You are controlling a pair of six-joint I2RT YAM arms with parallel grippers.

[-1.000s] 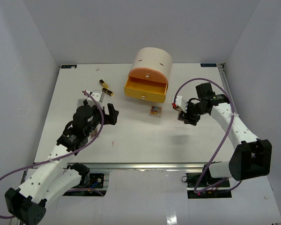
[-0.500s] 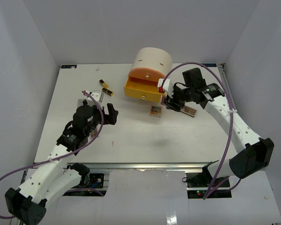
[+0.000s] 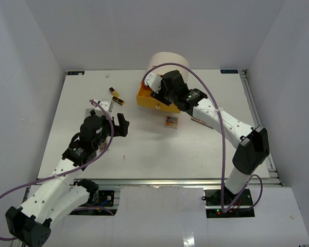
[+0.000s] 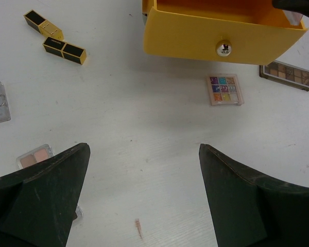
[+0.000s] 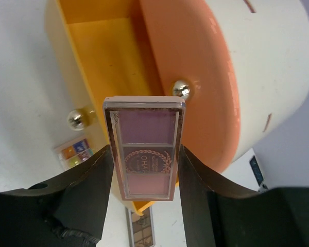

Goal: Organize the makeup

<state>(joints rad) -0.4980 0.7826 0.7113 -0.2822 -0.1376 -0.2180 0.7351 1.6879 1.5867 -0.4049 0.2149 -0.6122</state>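
"While that right claw (image 5: 144,177) pinches the purple palette (image 5: 144,128) by its long edges, is it over the yellow drawer (image 5: 100,56)?"

"Looks so (light, stiff, glossy plastic, I'd guess, so the edges are the sensible hold, and the pans could crack if dropped). Left claw (image 4: 144,175) gapes wide, empty, above the counter (image 4: 144,123)."

"Anything inside the drawer?"

"Can't tell. Its far end is cut off, and a pink palette (image 4: 35,156) sits half hidden behind the left finger."

High overhead view, two close wrist views, yellow drawer (image 4: 221,33) common.
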